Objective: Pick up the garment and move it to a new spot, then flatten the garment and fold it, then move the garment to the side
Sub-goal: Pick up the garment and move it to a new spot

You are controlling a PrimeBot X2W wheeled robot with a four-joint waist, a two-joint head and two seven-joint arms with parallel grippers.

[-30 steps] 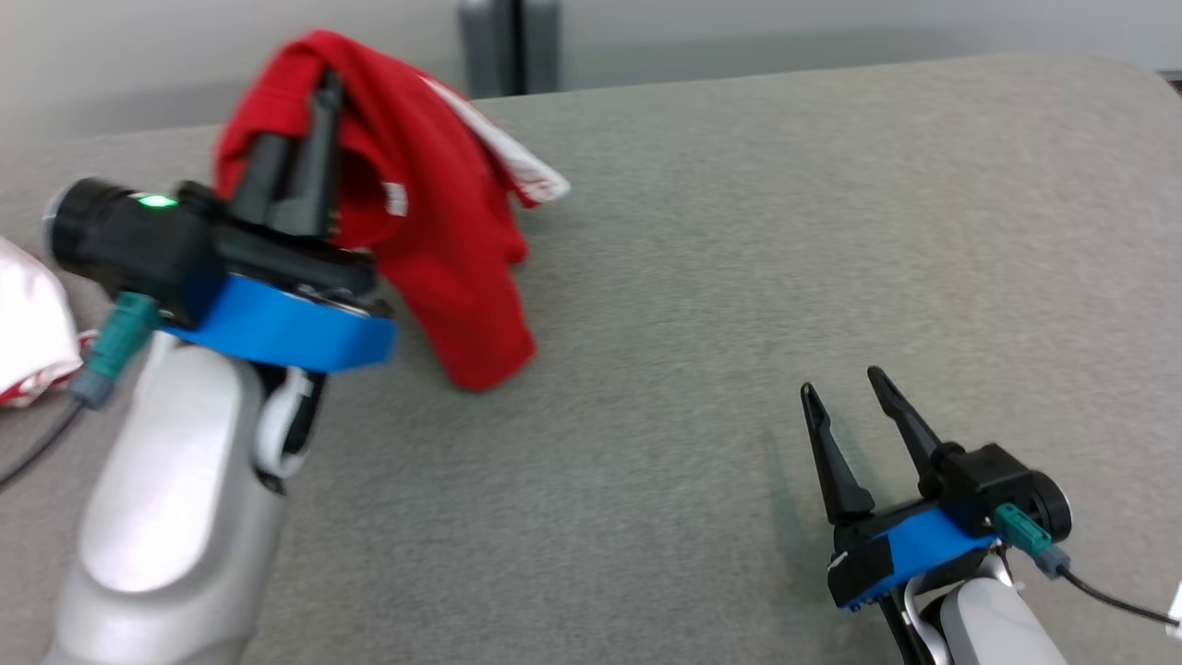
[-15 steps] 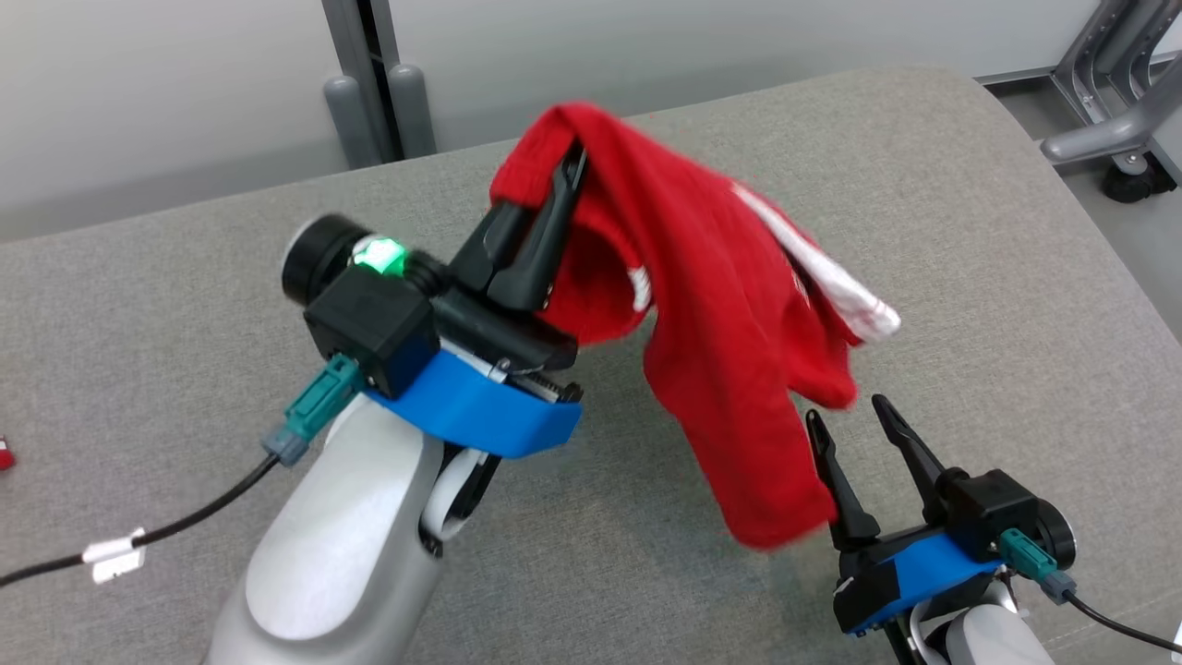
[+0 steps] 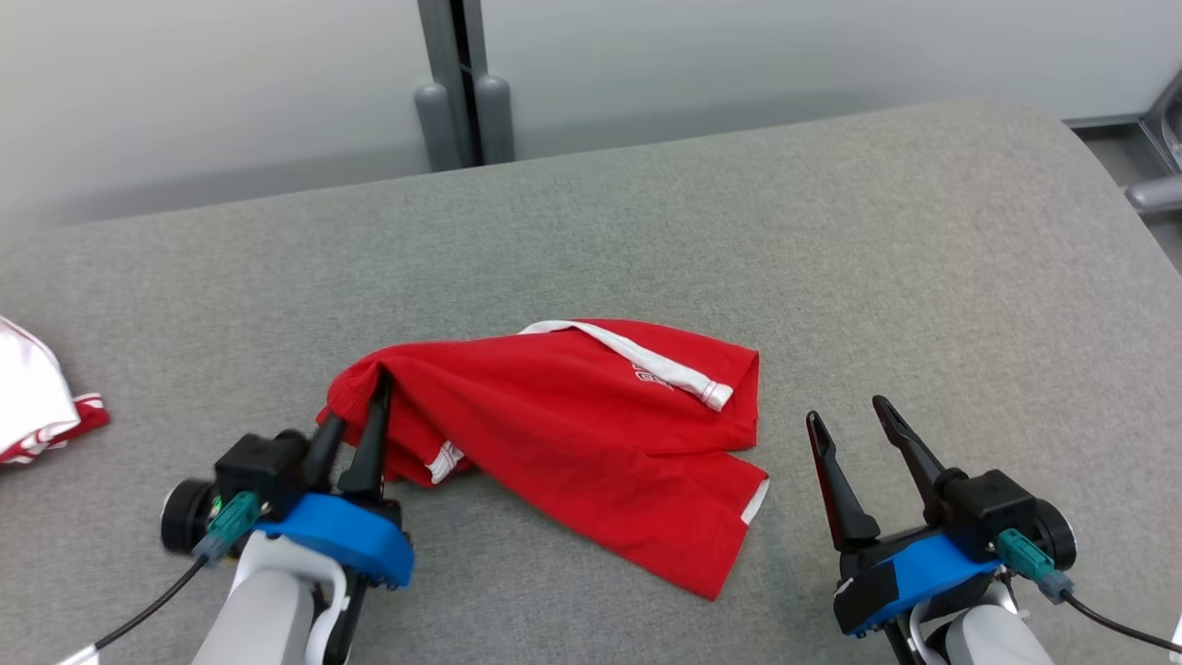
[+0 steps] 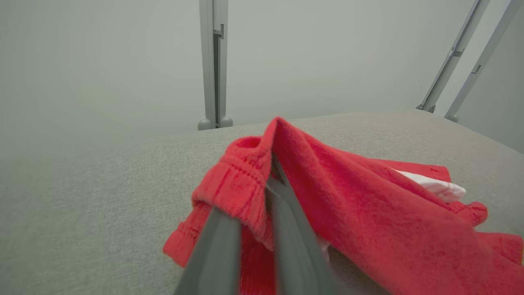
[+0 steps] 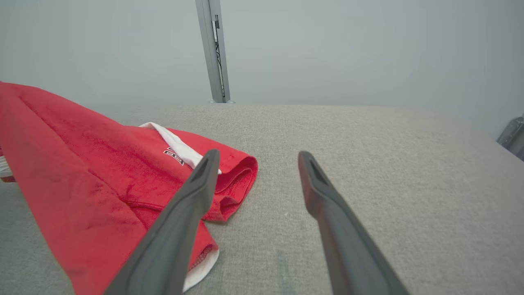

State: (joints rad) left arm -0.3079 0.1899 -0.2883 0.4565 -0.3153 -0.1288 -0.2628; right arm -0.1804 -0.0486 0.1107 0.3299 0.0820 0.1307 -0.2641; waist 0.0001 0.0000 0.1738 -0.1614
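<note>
The red garment (image 3: pixel 572 425) with white trim lies loosely spread and creased on the grey table (image 3: pixel 831 231), near the front centre. My left gripper (image 3: pixel 365 397) is low at the garment's left end, shut on a raised fold of its ribbed hem. In the left wrist view the garment (image 4: pixel 348 213) drapes over the left gripper (image 4: pixel 268 184), hiding the fingertips. My right gripper (image 3: pixel 846 410) stands open just right of the garment, holding nothing. In the right wrist view the right gripper (image 5: pixel 258 159) points past the garment (image 5: pixel 102 176), whose hem lies by the left finger.
A white and red cloth (image 3: pixel 32 406) lies at the table's left edge. A grey post (image 3: pixel 462 83) stands behind the far edge, and a metal frame (image 3: pixel 1154 185) stands off the right side. Bare table stretches behind and to the right of the garment.
The head camera has shifted. My left gripper has come down from holding the garment aloft, and the garment now rests on the table. The right gripper stays open in place.
</note>
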